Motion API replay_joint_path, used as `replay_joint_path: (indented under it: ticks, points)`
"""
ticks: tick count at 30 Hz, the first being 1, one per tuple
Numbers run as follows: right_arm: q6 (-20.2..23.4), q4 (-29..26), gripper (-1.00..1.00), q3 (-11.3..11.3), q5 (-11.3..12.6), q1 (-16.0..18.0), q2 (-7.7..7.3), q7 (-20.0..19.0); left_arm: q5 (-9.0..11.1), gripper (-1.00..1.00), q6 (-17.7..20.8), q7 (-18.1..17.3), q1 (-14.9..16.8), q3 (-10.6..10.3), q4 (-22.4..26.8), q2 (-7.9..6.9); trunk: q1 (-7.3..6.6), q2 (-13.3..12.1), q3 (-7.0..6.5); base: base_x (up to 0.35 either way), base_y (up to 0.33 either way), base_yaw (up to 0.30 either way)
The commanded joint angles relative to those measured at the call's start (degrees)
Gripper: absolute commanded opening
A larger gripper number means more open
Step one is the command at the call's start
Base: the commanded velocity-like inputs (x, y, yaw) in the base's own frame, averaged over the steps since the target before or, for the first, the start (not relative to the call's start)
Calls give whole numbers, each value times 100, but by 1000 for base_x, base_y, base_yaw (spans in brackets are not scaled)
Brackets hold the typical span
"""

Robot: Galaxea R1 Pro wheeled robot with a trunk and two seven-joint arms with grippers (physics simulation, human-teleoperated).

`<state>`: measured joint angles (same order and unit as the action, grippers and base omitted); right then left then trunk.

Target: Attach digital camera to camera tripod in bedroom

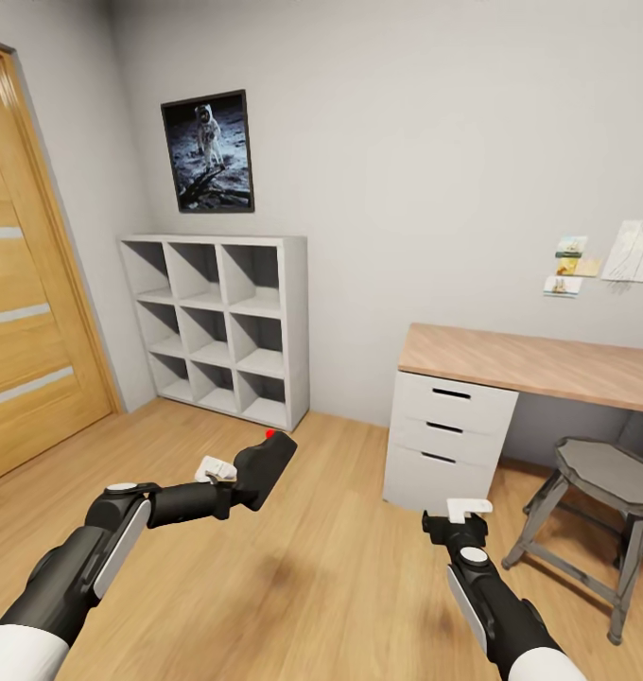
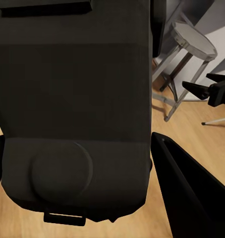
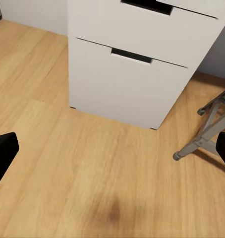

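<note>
Left claw gripping boxy matte-black digital camera, red button up

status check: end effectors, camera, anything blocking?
Left end effector shut on digital camera, held above floor. Right end effector open, empty. Drawer unit and stool ahead right.

White cube shelf, astronaut poster, wooden desk, grey stool.

Wood floor under shelf, desk, stool
</note>
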<state>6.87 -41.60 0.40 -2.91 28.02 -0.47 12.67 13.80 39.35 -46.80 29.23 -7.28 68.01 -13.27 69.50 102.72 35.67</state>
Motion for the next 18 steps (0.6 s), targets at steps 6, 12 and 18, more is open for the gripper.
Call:
replay_joint_path:
  ticks: [6, 12, 18]
  points:
    - [52, 58, 100, 3, 1, -13, -2, 16, 62, -100, 32, -34, 4, 5, 6, -13, -133, -239, -102, 0, 0, 0]
    - [40, 612, 100, -24, 52, -9, -40, 16, 148, -100, -4, -26, 4, 7, -680, 42, -265, -480, -210, 0, 0, 0]
    - [-8, 1345, 100, -53, 76, -74, -52, 23, 147, -100, -431, 5, 4, 39, -2217, 353, -397, -720, -318, 0, 0, 0]
